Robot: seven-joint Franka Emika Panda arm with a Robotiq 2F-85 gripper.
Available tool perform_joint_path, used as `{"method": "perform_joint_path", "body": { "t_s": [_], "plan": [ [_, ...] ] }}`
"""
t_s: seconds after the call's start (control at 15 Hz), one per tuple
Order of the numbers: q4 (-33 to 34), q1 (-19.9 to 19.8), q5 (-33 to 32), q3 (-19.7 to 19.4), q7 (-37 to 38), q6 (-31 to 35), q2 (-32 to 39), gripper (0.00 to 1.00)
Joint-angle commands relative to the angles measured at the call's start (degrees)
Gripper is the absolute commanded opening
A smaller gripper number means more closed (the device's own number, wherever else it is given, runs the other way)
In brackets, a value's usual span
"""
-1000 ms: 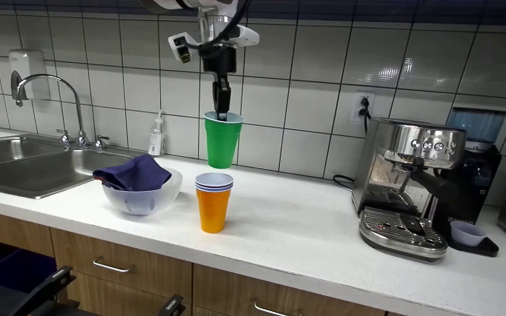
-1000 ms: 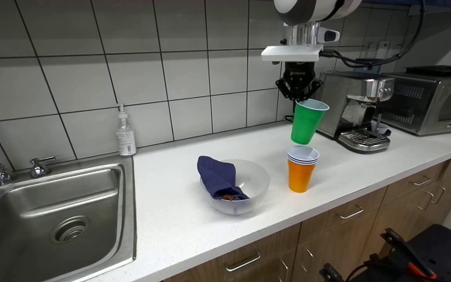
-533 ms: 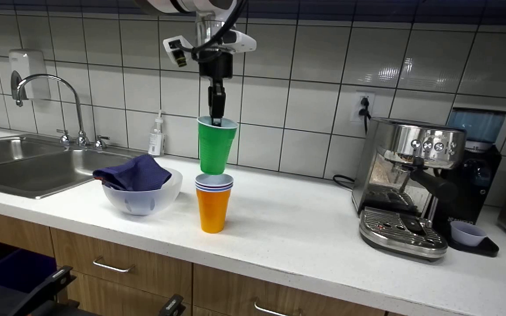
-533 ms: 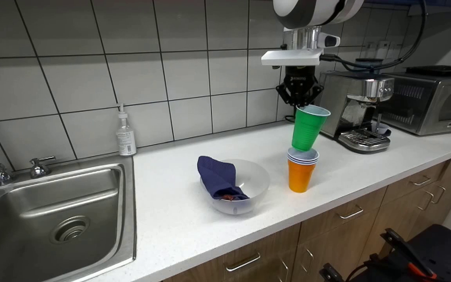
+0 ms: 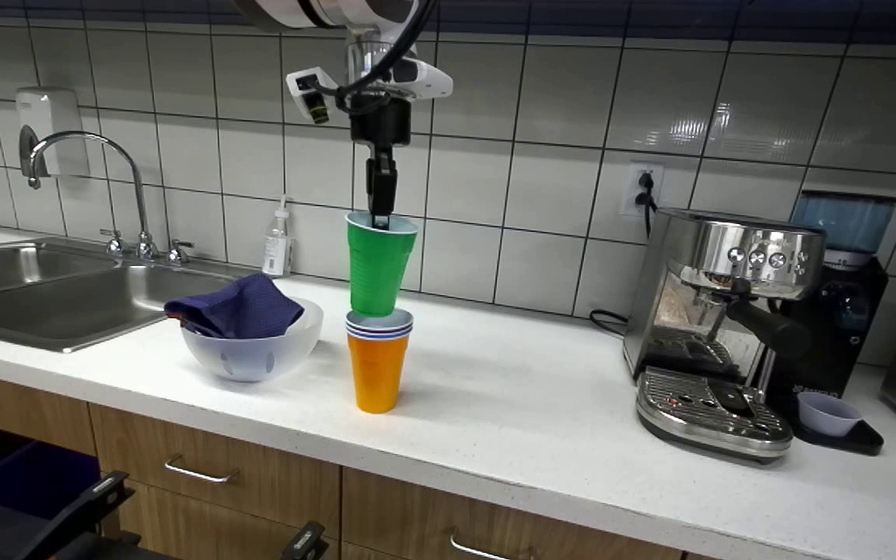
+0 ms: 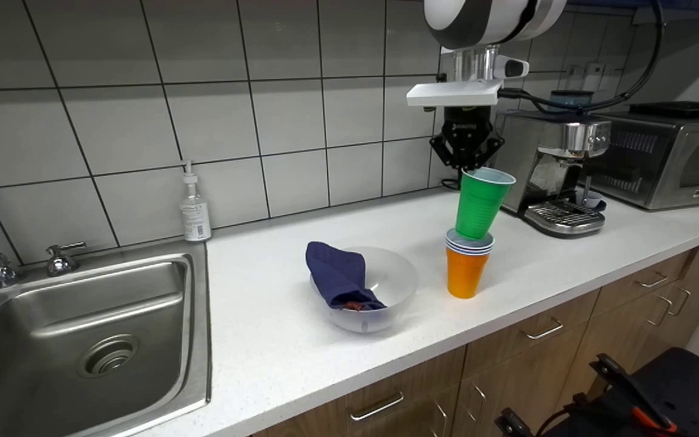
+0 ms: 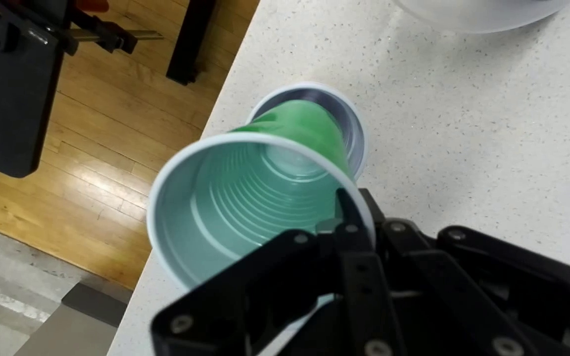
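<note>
My gripper [image 5: 380, 222] is shut on the rim of a green cup [image 5: 380, 268], with one finger inside the cup and one outside, as the wrist view shows [image 7: 359, 210]. The cup is mouth up and slightly tilted; it also shows in an exterior view [image 6: 482, 206]. An orange stack of nested cups [image 5: 378, 373] stands upright on the counter below it, also in an exterior view [image 6: 466, 276]. The green cup's base is over the stack's mouth [image 7: 359, 131], at about rim height. I cannot tell whether it touches the stack.
A translucent bowl [image 5: 292, 342] with a dark blue cloth [image 5: 250, 307] stands beside the stack on the white counter [image 5: 510, 404]. A steel sink [image 6: 101, 340], a soap bottle [image 6: 195, 209], an espresso machine [image 5: 728, 311] and a microwave oven [image 6: 683, 158] are also around.
My gripper has lowered with the green cup. The cup's base has come from above the orange stack down to its mouth. The stack, bowl and cloth have not moved.
</note>
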Motion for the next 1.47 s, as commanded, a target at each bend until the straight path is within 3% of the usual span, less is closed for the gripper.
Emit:
{"method": "perform_joint_path", "body": {
  "t_s": [0.0, 1.4],
  "plan": [
    [0.0, -0.8, 0.2, 0.3, -0.3, -1.3, -0.4, 0.01],
    [3.0, -0.8, -0.5, -0.5, -0.7, -0.2, 5.0, 0.01]
  ]
}}
